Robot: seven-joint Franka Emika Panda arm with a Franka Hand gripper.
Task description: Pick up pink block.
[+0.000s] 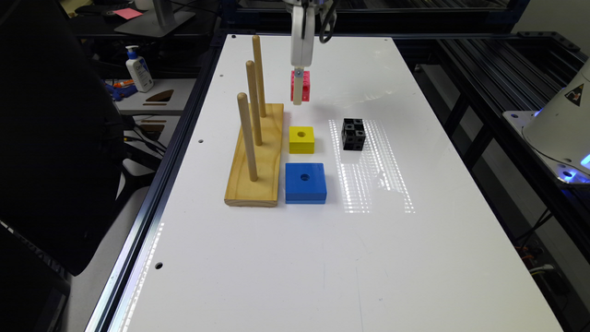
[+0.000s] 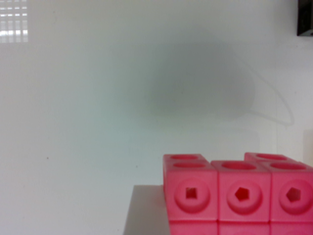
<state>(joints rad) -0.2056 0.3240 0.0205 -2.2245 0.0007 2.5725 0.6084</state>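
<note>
Gripper (image 1: 298, 94) hung from the far end of the white table (image 1: 286, 258) in the exterior view, clamped on the pink block (image 1: 306, 87), which looked lifted clear of the surface, with a faint shadow to its right. That height suggested the pick was largely done. Nearer sat the yellow block (image 1: 302, 139), the blue block (image 1: 305, 183), the black block (image 1: 353, 134) to the right, and the wooden peg board (image 1: 256, 161) to the left.

Wrist view gave the pink block (image 2: 239, 193) close up: joined cubes with round holes, and a soft shadow on the table (image 2: 98, 122) beneath, supporting the judgement that it hung raised.
</note>
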